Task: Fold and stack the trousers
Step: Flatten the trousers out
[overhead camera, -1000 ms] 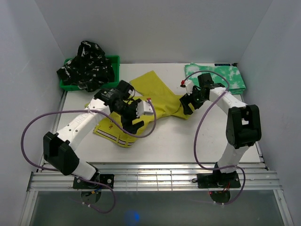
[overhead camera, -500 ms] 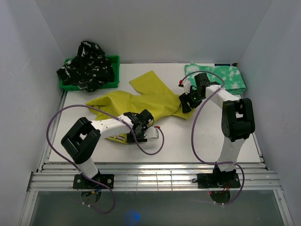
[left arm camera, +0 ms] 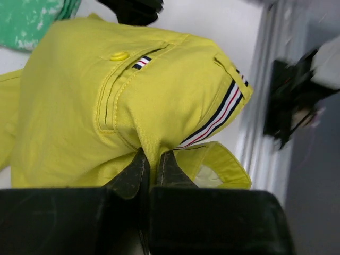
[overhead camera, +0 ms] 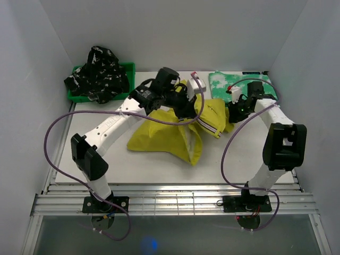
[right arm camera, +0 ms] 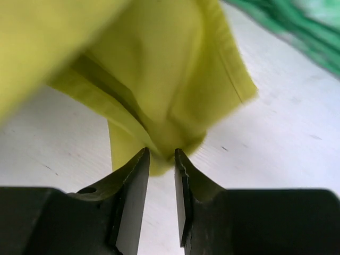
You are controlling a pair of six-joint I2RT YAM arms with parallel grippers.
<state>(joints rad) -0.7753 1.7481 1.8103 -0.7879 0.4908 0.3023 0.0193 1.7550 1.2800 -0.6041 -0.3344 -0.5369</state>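
Three pairs are in view around the table (overhead camera: 159, 170). The mustard-yellow trousers (overhead camera: 164, 135) lie bunched mid-table, raised at their far right end. The black pair (overhead camera: 98, 74) is heaped in the green bin (overhead camera: 129, 74) at the back left, and the green-and-white pair (overhead camera: 255, 85) lies folded at the back right. The left gripper (left arm camera: 151, 159) is pinched tight on a gathered fold just below the striped waistband (left arm camera: 212, 122). The right gripper (right arm camera: 160, 159) stands narrow just short of a thin corner of the same trousers, its tips not yet closed.

A shallow right hold would be likeliest to slip if the arms pull apart, and the cloth would drop crooked. The left pinch may drag hidden layers and crease the fold. Hanging cloth could also brush the folded pair.
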